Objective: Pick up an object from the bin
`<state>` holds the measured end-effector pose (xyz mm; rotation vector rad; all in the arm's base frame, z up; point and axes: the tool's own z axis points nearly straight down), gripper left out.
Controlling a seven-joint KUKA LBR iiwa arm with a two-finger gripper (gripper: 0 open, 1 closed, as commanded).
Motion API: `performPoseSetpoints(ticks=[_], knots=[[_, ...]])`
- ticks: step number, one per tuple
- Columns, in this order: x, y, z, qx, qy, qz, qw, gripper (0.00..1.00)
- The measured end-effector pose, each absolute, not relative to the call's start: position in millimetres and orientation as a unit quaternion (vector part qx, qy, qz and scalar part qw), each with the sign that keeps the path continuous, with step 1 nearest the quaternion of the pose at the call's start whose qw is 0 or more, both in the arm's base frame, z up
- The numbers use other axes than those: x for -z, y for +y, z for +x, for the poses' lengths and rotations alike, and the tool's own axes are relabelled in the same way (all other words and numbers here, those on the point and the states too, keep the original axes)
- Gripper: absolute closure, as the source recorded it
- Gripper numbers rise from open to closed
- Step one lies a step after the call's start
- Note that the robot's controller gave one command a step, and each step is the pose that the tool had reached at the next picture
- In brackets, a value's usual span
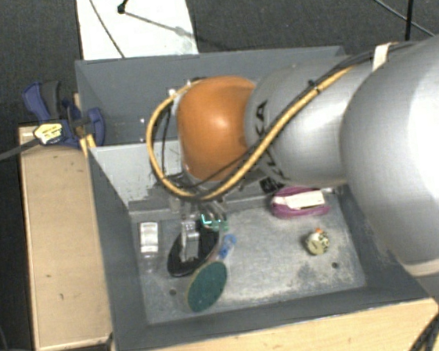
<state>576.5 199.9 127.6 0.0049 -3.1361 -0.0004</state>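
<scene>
Left-centre of bin (pixel 278 276), gripper (pixel 197 235) sits low over black oval (pixel 180 264) by green disc (pixel 207 285): grasp step imo, opening can't tell, next needs firm close + straight lift.

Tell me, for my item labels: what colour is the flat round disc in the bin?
The disc is dark green, best seen in the camera view.

Silver arm (pixel 406 149), orange cover (pixel 210 128), maybe lettering (pixel 262 123)

Purple-and-white case (pixel 297 201) at the back, small beige ball (pixel 316 241), dark green disc (pixel 207 285), clear packet (pixel 148 237)
</scene>
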Motion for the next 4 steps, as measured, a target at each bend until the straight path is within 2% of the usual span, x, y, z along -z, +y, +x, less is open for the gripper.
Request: performPoseSetpoints(ticks=[1,2,3,4], knots=[[-72.9,193.8,561.7,0.002,-0.975,0.222,0.002,0.0],[-76.5,195.7,566.0,0.004,-0.976,0.219,-0.008,1.0],[-75.7,193.6,566.3,0.002,-0.976,0.217,-0.007,0.0],[-76.1,195.5,565.7,0.004,-0.976,0.215,-0.007,1.0]])
